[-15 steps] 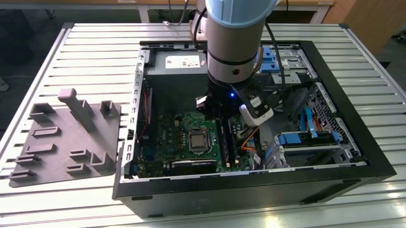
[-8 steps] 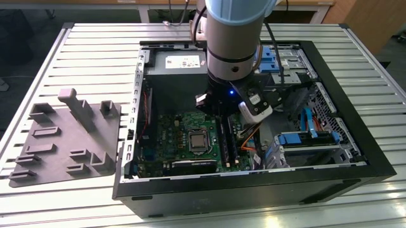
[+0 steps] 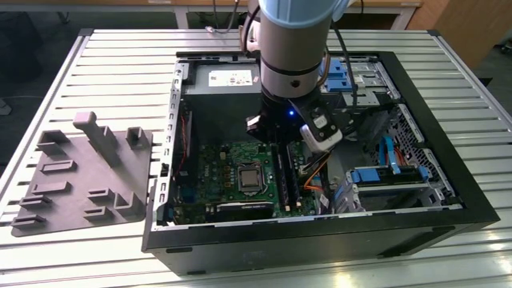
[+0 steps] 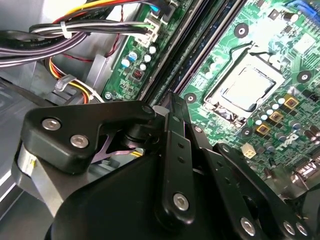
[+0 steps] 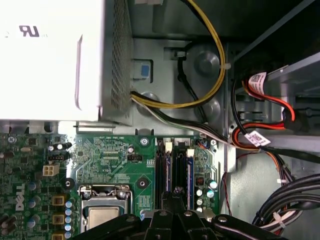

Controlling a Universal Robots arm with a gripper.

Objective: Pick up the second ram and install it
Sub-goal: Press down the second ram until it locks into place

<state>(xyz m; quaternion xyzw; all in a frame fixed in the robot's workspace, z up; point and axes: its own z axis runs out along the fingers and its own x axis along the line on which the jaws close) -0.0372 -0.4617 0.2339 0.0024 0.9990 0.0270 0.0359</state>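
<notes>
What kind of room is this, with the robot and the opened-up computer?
Probably a workshop or robot lab. An open black computer case lies on a slatted metal table beside a grey moulded plastic tray with posts, and wooden benches stand behind. The robot's black gripper hangs over the green motherboard.

Moulded tray (image 3: 80, 180) on table (image 3: 120, 66), computer case (image 3: 448, 198) at exterior view's right

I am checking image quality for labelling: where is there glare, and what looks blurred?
In the first wrist view the power supply is overexposed to near white. In the second wrist view the tool is close and soft, while the motherboard stays readable. The exterior view is evenly lit.
</notes>
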